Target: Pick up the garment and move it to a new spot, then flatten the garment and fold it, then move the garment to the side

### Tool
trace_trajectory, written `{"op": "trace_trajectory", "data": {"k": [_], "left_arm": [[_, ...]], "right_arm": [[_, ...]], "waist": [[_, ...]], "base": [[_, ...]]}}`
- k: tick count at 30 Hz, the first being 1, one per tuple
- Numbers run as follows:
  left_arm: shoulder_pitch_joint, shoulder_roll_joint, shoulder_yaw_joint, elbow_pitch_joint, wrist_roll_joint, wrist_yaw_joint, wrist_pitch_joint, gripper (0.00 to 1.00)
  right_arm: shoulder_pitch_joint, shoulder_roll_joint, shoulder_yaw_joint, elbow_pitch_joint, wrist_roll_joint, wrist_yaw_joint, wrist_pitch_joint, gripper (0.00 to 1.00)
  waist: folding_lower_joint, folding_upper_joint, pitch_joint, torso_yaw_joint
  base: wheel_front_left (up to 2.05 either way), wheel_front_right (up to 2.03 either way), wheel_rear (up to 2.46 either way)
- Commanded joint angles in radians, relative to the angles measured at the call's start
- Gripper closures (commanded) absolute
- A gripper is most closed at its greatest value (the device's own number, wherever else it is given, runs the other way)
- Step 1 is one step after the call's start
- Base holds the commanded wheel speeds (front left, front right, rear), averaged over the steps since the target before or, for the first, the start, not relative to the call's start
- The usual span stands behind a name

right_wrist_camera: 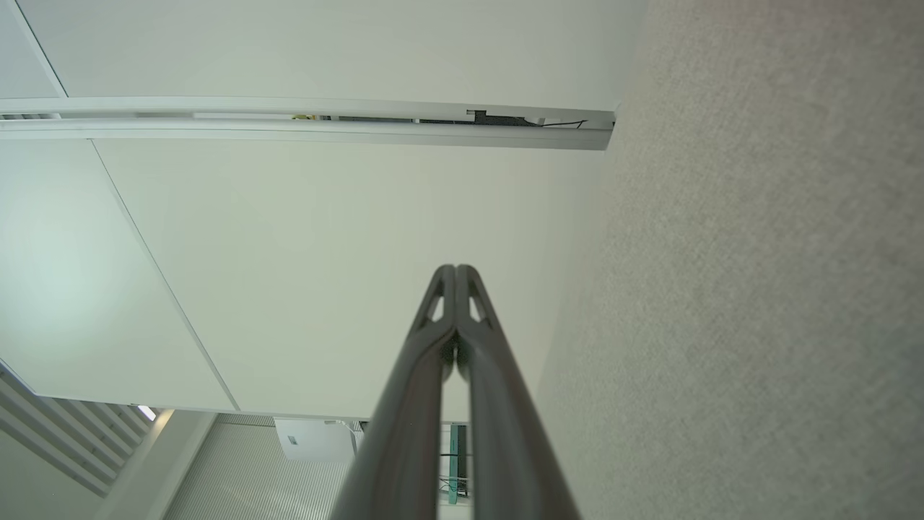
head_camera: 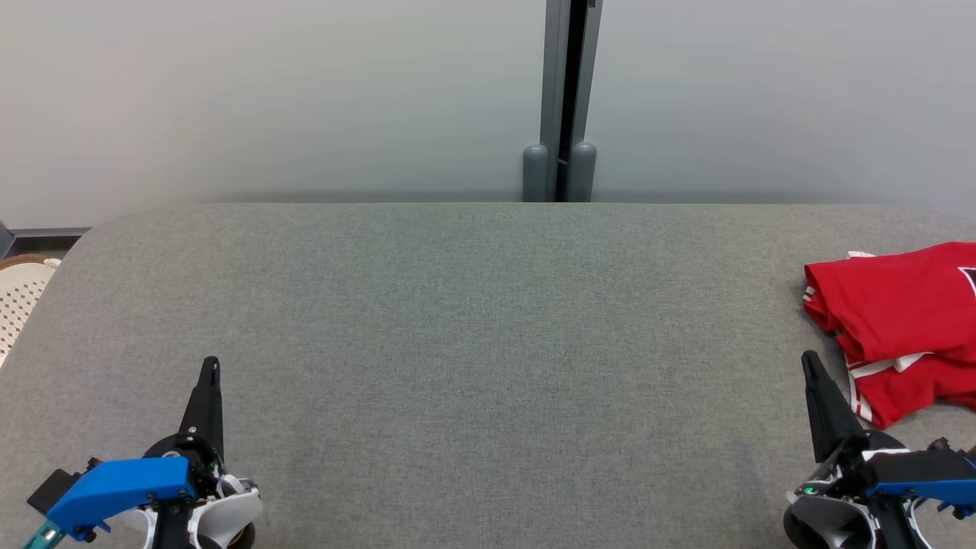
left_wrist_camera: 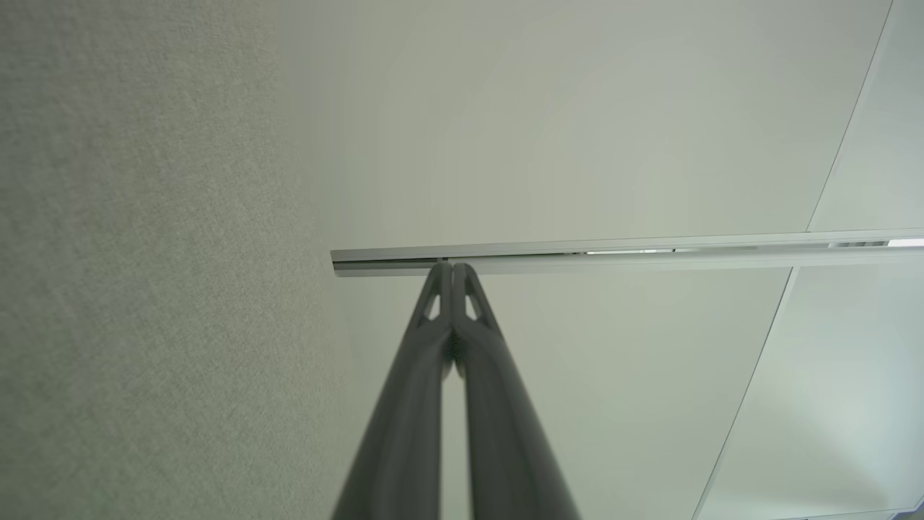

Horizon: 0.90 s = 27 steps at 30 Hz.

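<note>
Red shirt (head_camera: 900,305) with white trim lies crumpled at the far right of a long padded table (head_camera: 488,320) covered in grey woven fabric, its far corners rounded; the shirt runs off the right edge of the head view, so its full extent is hidden; a dark and white mark on its chest is cut by that same edge and I cannot read it. Behind the table stand pale, matte wall panels, parted by a grey upright post (head_camera: 564,99) with a dark slot down its middle and two rounded grey stubs at its foot; at the far left a white perforated basket (head_camera: 19,297) pokes in, mostly cut off. The left gripper (head_camera: 211,364) sits low over the near left of the table, well apart from the shirt, fingers pressed together and holding nothing; its wrist view shows the tips (left_wrist_camera: 452,266) meeting before a pale rail (left_wrist_camera: 613,253). The right gripper (head_camera: 808,358) sits at the near right, just beside the shirt's lower hem, fingers likewise together and empty, tips (right_wrist_camera: 455,269) joined in its own view; whether it touches the cloth I cannot tell. Blue housing (head_camera: 122,484) caps the left wrist.
</note>
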Motion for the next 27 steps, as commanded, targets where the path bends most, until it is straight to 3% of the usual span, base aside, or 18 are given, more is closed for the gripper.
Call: {"op": "trace_trajectory", "data": {"k": [1,27], "left_arm": [[-0.013,-0.002,0.004,-0.006,-0.016,-0.011,0.004,1.00],[-0.014,-0.002,0.006,-0.006,-0.029,-0.009,0.009,1.00]], "right_arm": [[-0.014,-0.005,-0.004,-0.006,0.019,0.000,0.009,1.00],[-0.014,-0.005,-0.005,-0.007,0.033,0.000,0.012,1.00]], "waist": [[0.0000,-0.0001,0.000,0.000],[0.0000,-0.0001,-0.002,0.001]], "base": [[0.00,0.00,0.00],[0.00,0.00,0.00]]}}
